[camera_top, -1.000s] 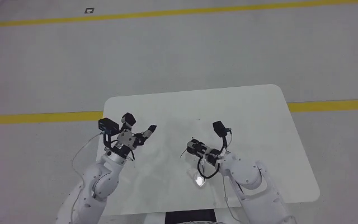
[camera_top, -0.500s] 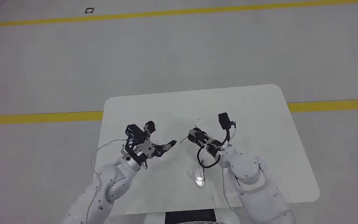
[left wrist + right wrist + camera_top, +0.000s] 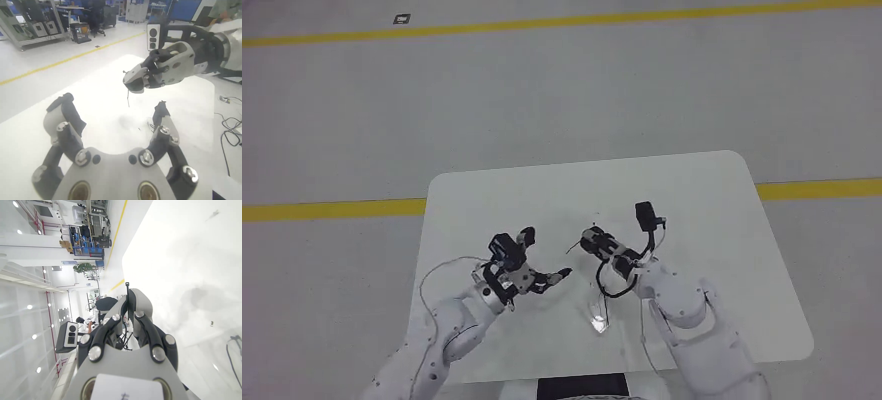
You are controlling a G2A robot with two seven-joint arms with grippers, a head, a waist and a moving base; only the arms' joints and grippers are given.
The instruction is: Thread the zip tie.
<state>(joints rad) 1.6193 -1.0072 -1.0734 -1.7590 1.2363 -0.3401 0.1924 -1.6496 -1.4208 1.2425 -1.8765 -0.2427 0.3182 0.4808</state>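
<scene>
Pinched in the right claw (image 3: 130, 295), fingers closed tight on the strap: the thin black zip tie (image 3: 127, 284). Pokes out past the fingertips with its small square head foremost in the right wrist view, then runs back down the seam between the two pads. Lies crosswise to that same claw in the left wrist view, shows its head as a tiny knob on one side of the tips, and dangles its loose end free on the other side, over the white surface (image 3: 94, 106). Opposite, the left claw (image 3: 113, 106), spread wide with nothing between its dark-tipped fingers (image 3: 161, 111). Faces the right claw, near it but apart, with the loose end of the tie hanging ahead of the open fingers. In the top view, close together over the middle of the surface, with a small space between them: the left claw (image 3: 545, 254) and the right claw (image 3: 585, 240). Hard to make out from up there: the tie itself, no more than a dark hairline at the right claw's tips. Hidden inside the closed fingers: the middle stretch of the strap. Unclear as well: a small pale glinting item (image 3: 598, 322) on the surface beside the right arm, too small to tell what.
</scene>
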